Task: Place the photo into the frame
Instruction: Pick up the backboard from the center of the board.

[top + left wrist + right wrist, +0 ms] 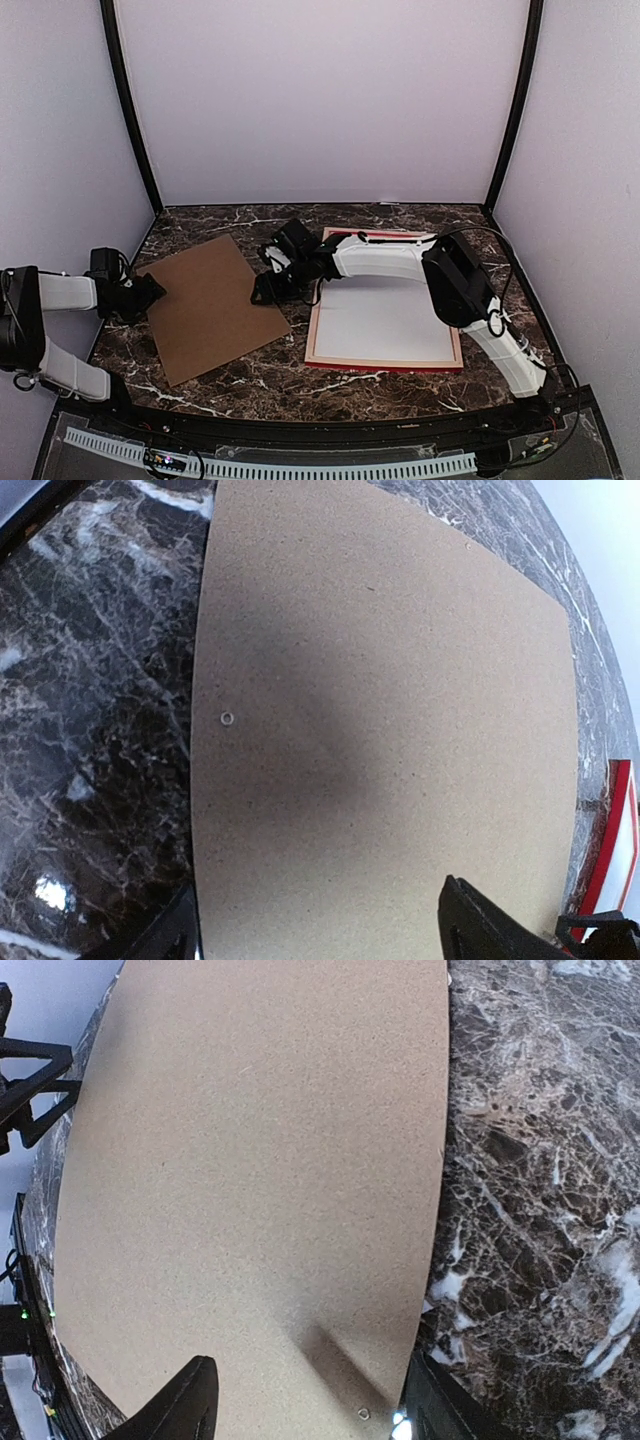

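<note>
Top view, frame: the frame [384, 366] lies flat on the table [400, 392] just right of the backing board [210, 305], pale side up, with 1 white sheet [385, 320] inside it.
Top view, photo: you can't tell whether that sheet is the photo's plain back; no dark picture shows anywhere.
Left wrist: your left fingers [490, 935] are spread above the board's left side, pinching nothing.
Right wrist: your right fingers [185, 1405] are spread over the board's right edge, also empty.
Left to do: by these views, the board is not yet on the frame.
</note>
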You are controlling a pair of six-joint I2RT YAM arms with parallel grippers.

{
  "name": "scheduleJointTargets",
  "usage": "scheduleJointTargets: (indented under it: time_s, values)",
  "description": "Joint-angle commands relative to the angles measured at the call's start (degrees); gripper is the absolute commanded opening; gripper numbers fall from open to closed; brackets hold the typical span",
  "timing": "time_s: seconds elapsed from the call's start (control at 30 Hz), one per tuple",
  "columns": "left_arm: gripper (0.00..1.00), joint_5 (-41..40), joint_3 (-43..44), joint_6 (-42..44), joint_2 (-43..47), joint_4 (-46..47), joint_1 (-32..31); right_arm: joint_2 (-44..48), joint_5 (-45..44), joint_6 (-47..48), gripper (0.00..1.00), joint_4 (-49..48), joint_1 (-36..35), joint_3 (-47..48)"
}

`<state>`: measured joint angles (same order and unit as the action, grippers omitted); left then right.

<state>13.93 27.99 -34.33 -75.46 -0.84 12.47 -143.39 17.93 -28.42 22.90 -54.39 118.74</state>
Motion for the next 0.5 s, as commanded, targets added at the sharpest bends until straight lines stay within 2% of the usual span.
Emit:
scheduleJointTargets:
  time_s: [0.0,0.27,0.47]
  values:
    - [0.84,8.95,-4.29,-2.03,-3.57,-0.45,-0.33,-1.69,1.98,-1.03,0.64,0.51,-0.01,1.84]
    - [0.73,20.38,-5.30,-3.96,-1.42,10.28,-0.44,2.47,1.37,-1.57,0.64,-1.84,-0.10,-5.16]
    - [0.66,26.11,-4.03,-5.51,3.34,13.92,-0.83,3.68,1.38,-1.42,0.64,-2.30,0.14,-6.89]
